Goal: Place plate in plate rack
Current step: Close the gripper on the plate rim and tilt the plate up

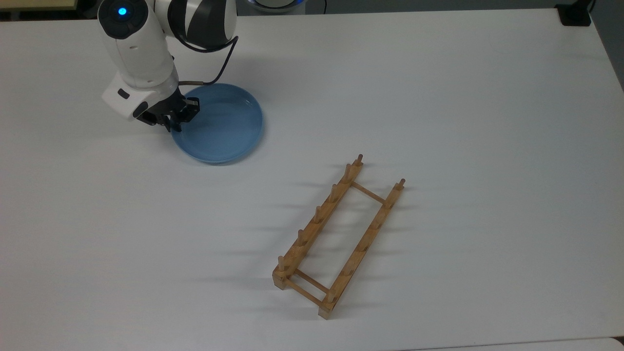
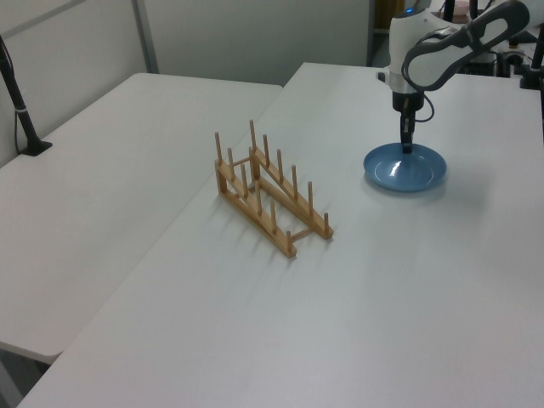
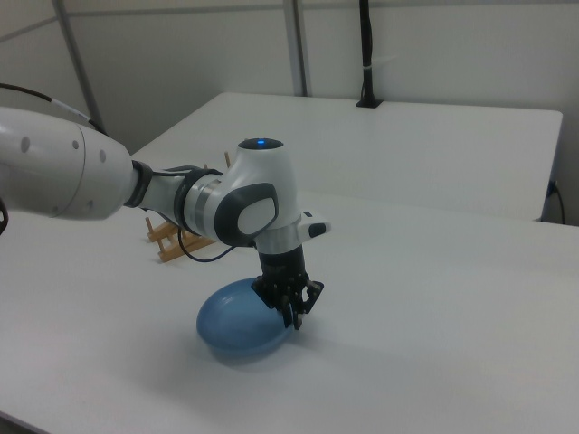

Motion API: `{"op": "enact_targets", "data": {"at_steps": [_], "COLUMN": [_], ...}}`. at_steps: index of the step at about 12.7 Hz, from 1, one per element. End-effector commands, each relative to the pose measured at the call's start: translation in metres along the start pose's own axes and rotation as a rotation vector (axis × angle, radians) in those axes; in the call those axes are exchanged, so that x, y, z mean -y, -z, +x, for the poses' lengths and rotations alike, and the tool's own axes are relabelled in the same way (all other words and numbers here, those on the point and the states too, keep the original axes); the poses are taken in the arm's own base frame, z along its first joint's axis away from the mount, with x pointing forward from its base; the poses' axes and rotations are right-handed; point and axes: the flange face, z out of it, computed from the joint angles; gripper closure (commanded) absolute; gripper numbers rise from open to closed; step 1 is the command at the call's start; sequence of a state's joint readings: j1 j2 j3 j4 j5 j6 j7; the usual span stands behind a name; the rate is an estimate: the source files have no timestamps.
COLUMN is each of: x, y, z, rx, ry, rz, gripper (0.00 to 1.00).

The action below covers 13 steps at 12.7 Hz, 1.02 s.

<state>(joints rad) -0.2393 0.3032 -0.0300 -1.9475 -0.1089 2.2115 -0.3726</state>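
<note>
My gripper [image 1: 174, 118] is clenched on the rim of the plate [image 1: 222, 126], upper left of the top view. The plate looks tilted in the right view, its held edge raised. The rack [image 1: 336, 239] stands empty, lower centre, well apart from the plate. Both sit on a white table [image 1: 438, 97]. In the left view a second white table [image 2: 110, 170] adjoins it, before grey wall panels [image 2: 255, 34].

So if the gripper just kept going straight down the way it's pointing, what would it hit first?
The gripper points down, shut on the plate at its rim, so the plate comes first. Below it is the white table; whether the plate is lifted off it is unclear.
</note>
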Motion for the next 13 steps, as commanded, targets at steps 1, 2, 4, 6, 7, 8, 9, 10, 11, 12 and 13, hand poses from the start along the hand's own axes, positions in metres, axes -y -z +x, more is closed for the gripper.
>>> {"op": "enact_targets", "data": {"at_steps": [1,2,4,6,7,8,9,10,11,12,13], "x": [0.0,0.0,-0.001,-0.002,-0.003,-0.003,0.004,0.007,0.011,0.018,0.031], "y": [0.027,0.039,0.071,0.118,0.133,0.15,0.175,0.191,0.206,0.222,0.238], "z": [-0.003,-0.002,0.001,0.006,0.01,0.016,0.026,0.031,0.036,0.042,0.051], "rx": [-0.012,-0.013,-0.047,-0.123,-0.152,-0.185,-0.239,-0.272,-0.302,-0.34,-0.398], "ry": [-0.032,-0.035,-0.056,-0.074,-0.108,-0.145,-0.187,-0.202,-0.202,-0.187,-0.161], "rz": [-0.007,-0.003,0.017,0.002,-0.005,-0.012,-0.029,-0.04,-0.05,-0.073,-0.135], "gripper": [1.0,1.0,1.0,1.0,1.0,1.0,1.0,1.0,1.0,1.0,1.0]}}
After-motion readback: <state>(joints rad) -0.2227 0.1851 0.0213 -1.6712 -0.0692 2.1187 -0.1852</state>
